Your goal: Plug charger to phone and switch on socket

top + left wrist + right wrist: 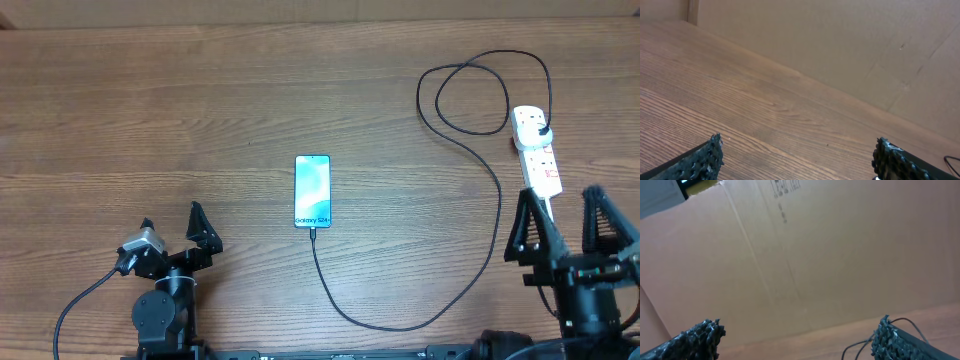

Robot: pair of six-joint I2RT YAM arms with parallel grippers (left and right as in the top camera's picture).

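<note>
My left gripper (pixel 172 224) and right gripper (pixel 560 205) are both wide open, holding nothing. The phone (pixel 312 191) lies mid-table, and the charger (pixel 498 200) looks plugged in. Next, I think, my right gripper presses the socket (pixel 536 150) switch nearby.

The phone (pixel 312 191) is lying mid-bench (pixel 150 120); the socket (pixel 535 150) is sitting far to its right, the charger (pixel 400 328) looping between them.

I am at a test bench in what looks like a robotics lab rather than a home. A wood-grain table (pixel 150 110) is fenced by plain brown cardboard walls (pixel 850 260), one bearing printed box lettering (pixel 785 190). My left arm (pixel 165 305) and right arm (pixel 590 290) are fixed at its near edge.
</note>
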